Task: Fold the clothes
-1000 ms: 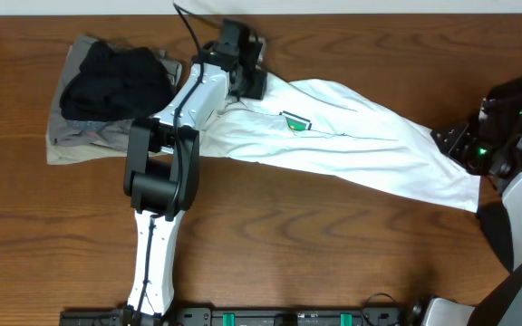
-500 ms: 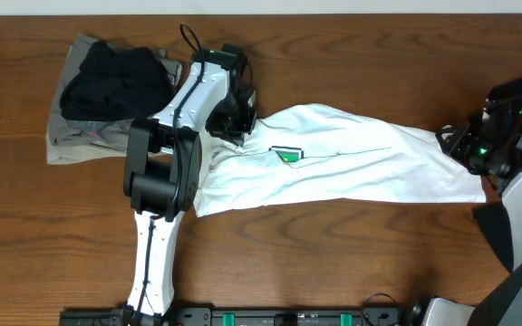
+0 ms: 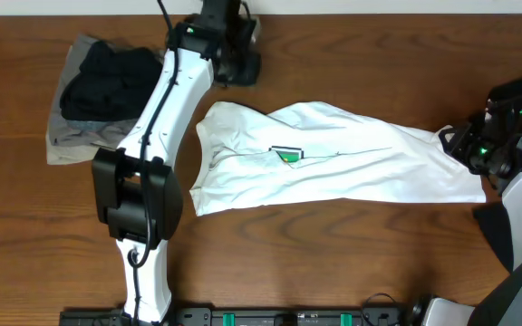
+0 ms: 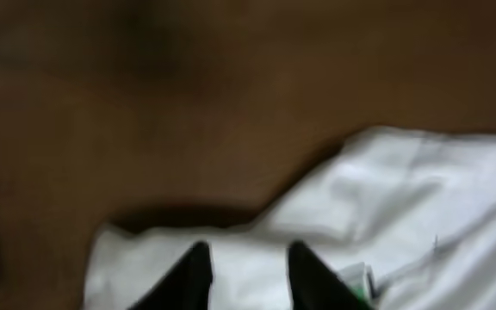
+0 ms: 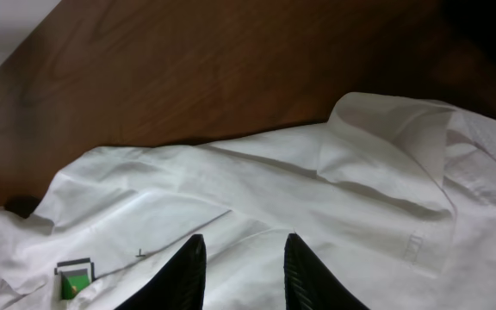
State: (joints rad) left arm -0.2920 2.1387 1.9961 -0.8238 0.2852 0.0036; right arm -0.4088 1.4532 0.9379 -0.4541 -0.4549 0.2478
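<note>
The white T-shirt [image 3: 352, 167] lies rumpled lengthwise across the middle of the surface [image 3: 333, 272], with its green print [image 3: 286, 155] facing up, left of centre. At the far left corner a black garment [image 3: 111, 77] is heaped on a grey-khaki garment [image 3: 66, 140], apart from the shirt. We note the left arm [image 3: 166, 100] stretched from the near edge to the far edge, wrist just beyond the shirt's left end. The left fingers [image 4: 195, 274] are parted and hold nothing, though that view is blurred. The right arm [image 3: 515, 158] is at the right edge, and the right fingers [image 5: 188, 269] are parted over the shirt's right end. They do not touch the cloth.
</note>
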